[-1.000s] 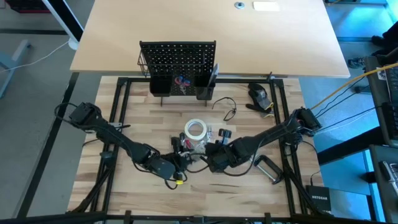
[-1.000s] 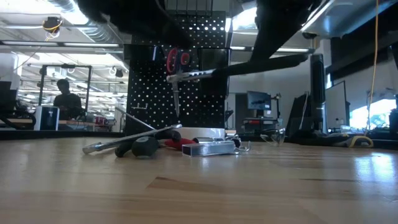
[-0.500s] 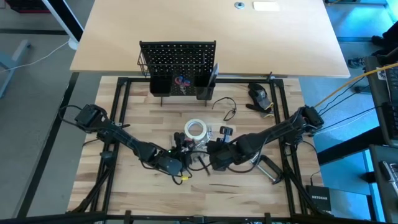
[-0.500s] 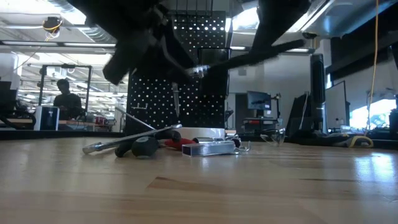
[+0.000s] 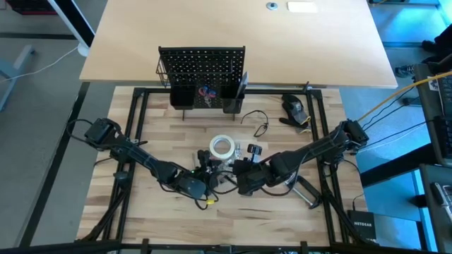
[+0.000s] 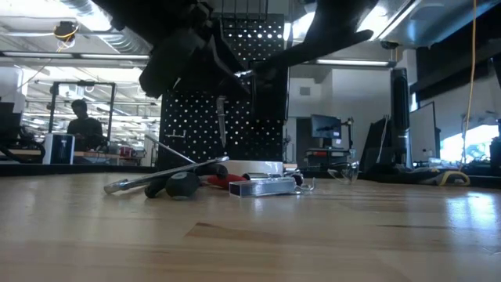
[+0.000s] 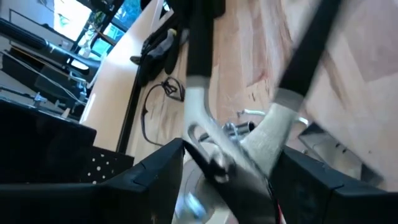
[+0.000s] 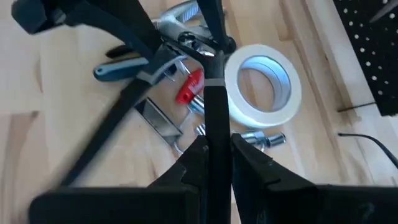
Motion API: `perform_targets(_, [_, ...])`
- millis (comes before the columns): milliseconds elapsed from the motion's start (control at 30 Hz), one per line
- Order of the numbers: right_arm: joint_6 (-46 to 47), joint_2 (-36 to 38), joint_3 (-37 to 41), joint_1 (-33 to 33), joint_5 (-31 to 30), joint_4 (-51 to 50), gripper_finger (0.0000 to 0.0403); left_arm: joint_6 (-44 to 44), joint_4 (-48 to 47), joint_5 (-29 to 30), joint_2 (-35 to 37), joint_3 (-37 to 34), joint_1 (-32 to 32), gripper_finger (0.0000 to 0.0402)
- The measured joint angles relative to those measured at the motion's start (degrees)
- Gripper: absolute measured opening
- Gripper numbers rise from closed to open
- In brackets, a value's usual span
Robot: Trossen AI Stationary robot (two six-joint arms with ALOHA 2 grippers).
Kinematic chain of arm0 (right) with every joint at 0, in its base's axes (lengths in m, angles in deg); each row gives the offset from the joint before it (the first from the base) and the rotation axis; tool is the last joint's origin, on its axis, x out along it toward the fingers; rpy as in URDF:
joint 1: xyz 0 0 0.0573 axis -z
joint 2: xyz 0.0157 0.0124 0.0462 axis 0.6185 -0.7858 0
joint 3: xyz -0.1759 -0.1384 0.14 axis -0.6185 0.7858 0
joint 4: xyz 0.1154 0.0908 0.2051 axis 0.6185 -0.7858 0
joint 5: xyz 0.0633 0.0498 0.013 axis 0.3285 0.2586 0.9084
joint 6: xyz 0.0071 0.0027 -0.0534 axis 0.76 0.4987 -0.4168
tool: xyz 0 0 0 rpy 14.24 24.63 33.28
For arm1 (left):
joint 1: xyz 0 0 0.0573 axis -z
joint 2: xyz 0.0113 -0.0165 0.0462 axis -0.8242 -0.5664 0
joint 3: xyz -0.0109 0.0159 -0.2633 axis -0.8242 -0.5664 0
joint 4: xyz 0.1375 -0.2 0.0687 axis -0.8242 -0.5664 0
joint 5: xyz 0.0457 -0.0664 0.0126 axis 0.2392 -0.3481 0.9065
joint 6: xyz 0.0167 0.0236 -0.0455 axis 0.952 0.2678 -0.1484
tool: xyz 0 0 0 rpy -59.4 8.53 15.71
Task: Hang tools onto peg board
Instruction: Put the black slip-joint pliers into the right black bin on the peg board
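Right pincer point(image 8: 214, 163) clamps the pliers point(image 8: 208, 93) (handle end); left pincer point(image 7: 230, 163) gapes beside the tape roll point(image 5: 222, 147).

Readable text: pretty much just one thing tbh

Only legible bit is "NETGEAR" in white on the small black box point(image 5: 363, 227), sitting off the table's front-right corner in the high view. Everything else has no print I can make out, incl. the tape roll point(image 8: 263, 82), the peg board point(image 5: 202, 65) and the black device point(image 5: 294, 108) w/ the yellow mark. Monitors in the room behind are too far off to read.
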Motion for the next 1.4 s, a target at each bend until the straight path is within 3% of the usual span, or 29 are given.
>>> perform_targets(633, [-0.33, -3.14, -0.07, 0.11, 3.05, 4.12, 0.0053, -1.85, 1.30, -0.66, -0.02, 0.02, -0.28, 0.0203])
perform_targets(800, [-0.27, -3.14, -0.04, 0.13, 4.37, 4.31, 0.0053, -2.74, 1.43, -0.76, -0.02, 0.02, -0.14, 0.0164])
perform_targets(1200, [-1.93, -3.20, -0.04, -0.09, 7.04, 7.53, 0.0073, -1.92, 2.02, 0.24, 0.00, 0.04, -0.15, 0.0014])
perform_targets(1400, [-3.86, -3.20, -0.04, -0.07, 7.17, 8.57, 0.0111, -2.25, 1.75, -0.31, 0.00, 0.09, -0.11, 0.0004])
